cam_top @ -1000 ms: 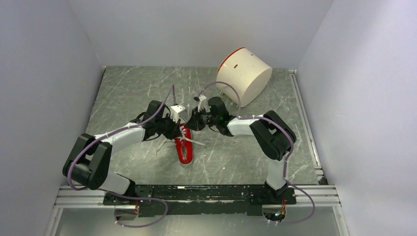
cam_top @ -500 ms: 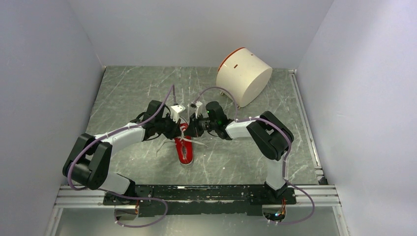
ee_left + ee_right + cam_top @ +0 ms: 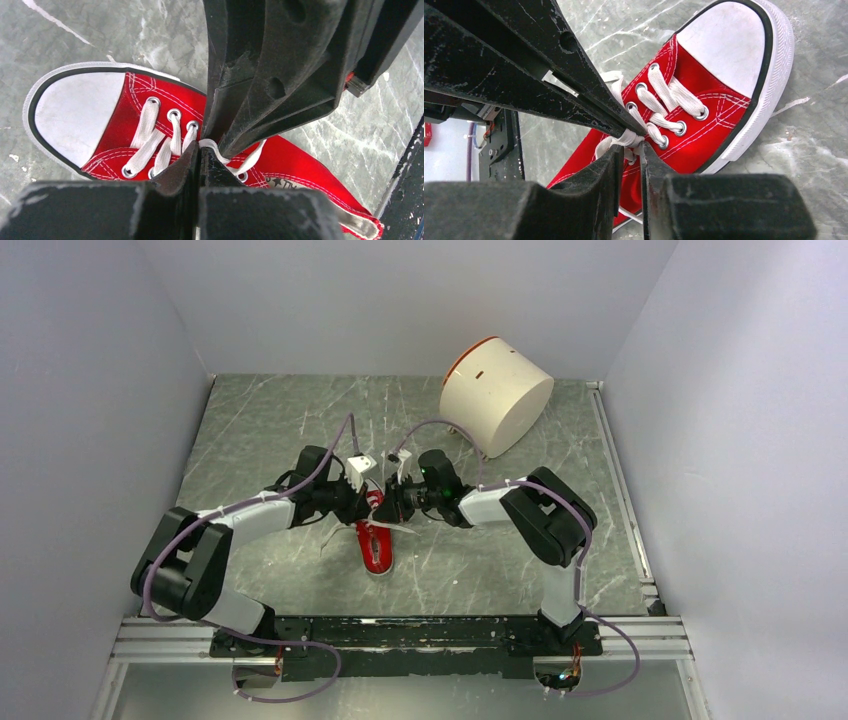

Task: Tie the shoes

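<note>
The red sneaker [image 3: 377, 548] lies on the mat with its white toe cap toward the back. It shows in the left wrist view [image 3: 125, 112] and the right wrist view [image 3: 724, 45]. My left gripper [image 3: 369, 502] and right gripper [image 3: 394, 505] meet tip to tip over the upper eyelets. The left gripper [image 3: 201, 149] is shut on a loop of white lace [image 3: 212, 145]. The right gripper [image 3: 631, 149] is nearly closed, with a bunch of the white lace [image 3: 626, 137] between its tips. Laced rows [image 3: 664, 95] run down the tongue.
A white cylinder with a red rim [image 3: 495, 395] lies on its side at the back right. Loose lace ends trail on the mat on both sides of the shoe [image 3: 408, 531]. Grey walls stand on three sides. A metal rail [image 3: 400, 632] runs along the near edge.
My right gripper has moved toward the near edge and still meets the left gripper over the shoe's laces. The left arm has shifted only slightly. The shoe has stayed put.
</note>
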